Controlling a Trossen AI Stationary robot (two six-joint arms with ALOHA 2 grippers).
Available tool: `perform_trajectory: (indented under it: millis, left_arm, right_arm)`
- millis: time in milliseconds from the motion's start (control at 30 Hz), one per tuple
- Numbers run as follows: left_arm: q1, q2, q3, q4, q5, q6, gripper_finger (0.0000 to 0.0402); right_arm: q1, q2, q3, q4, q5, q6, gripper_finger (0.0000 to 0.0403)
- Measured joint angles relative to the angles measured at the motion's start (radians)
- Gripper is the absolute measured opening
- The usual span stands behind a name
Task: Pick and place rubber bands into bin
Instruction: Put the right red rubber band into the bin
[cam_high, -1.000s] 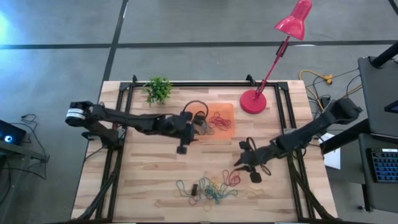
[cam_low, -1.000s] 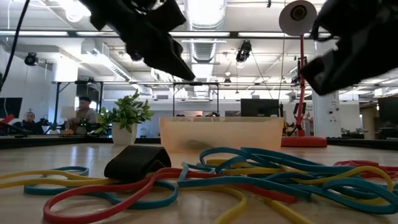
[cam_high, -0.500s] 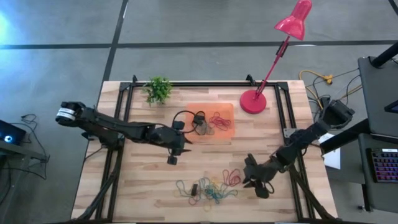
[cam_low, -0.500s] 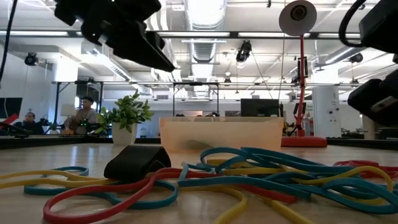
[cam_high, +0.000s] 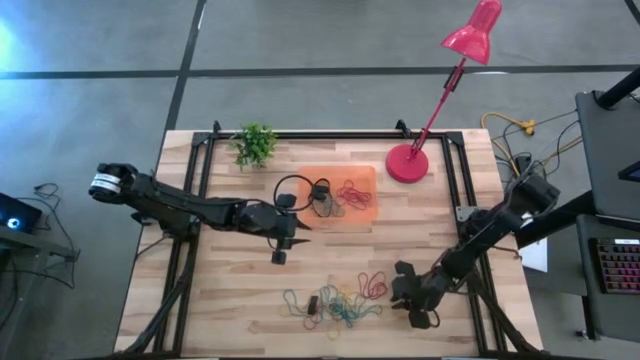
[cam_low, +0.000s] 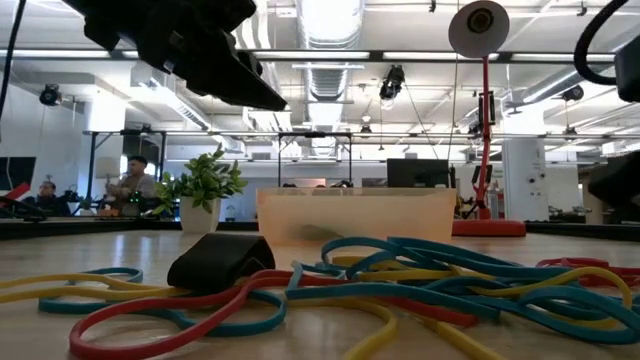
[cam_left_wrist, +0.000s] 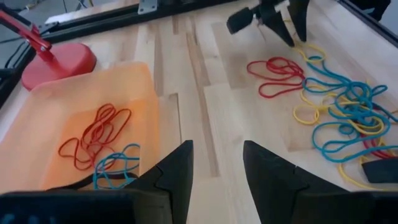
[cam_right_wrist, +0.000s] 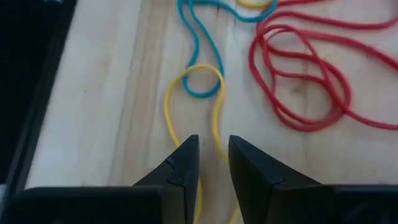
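The rubber bands (cam_high: 338, 304) lie in a loose red, blue, yellow and green heap near the table's near edge, around a small black block (cam_high: 312, 303). Red and blue bands (cam_left_wrist: 99, 146) lie in the orange bin (cam_high: 366, 210), also seen from the left wrist (cam_left_wrist: 134, 81). My left gripper (cam_high: 298, 228) hangs open above bare wood just left of the bin (cam_left_wrist: 216, 163). My right gripper (cam_high: 398, 292) stands at the heap's right end. Its fingers are a narrow gap apart (cam_right_wrist: 213, 148) over a yellow band (cam_right_wrist: 186, 93), beside red bands (cam_right_wrist: 305, 81).
A red lamp base (cam_high: 407, 162) and a small potted plant (cam_high: 255, 143) stand at the table's far edge. Black frame rails (cam_high: 195, 250) run along the left and right sides. Bare wood lies between the bin and the heap.
My left gripper has drawn back from over the bin toward the table's left and near side. My right gripper has swung toward the near edge and sunk toward the right end of the band heap, rolling as it went. The bands have stayed put.
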Motion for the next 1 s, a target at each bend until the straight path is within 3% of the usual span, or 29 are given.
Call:
perform_trajectory:
  millis: [400,700,1000]
  left_arm:
    - [-0.002,0.000,-0.003,0.011,0.000,0.000,0.0125]
    - [-0.002,0.000,-0.004,0.011,0.000,-0.001,0.0125]
    - [-0.002,0.000,-0.004,0.011,0.000,-0.001,0.0125]
  right_arm:
    - [0.006,0.173,0.088,0.020,0.037,-0.005,0.0077]
    - [0.013,0.188,0.099,0.016,0.141,-0.048,0.0066]
    - [0.013,0.192,0.099,-0.001,0.214,-0.046,0.0011]
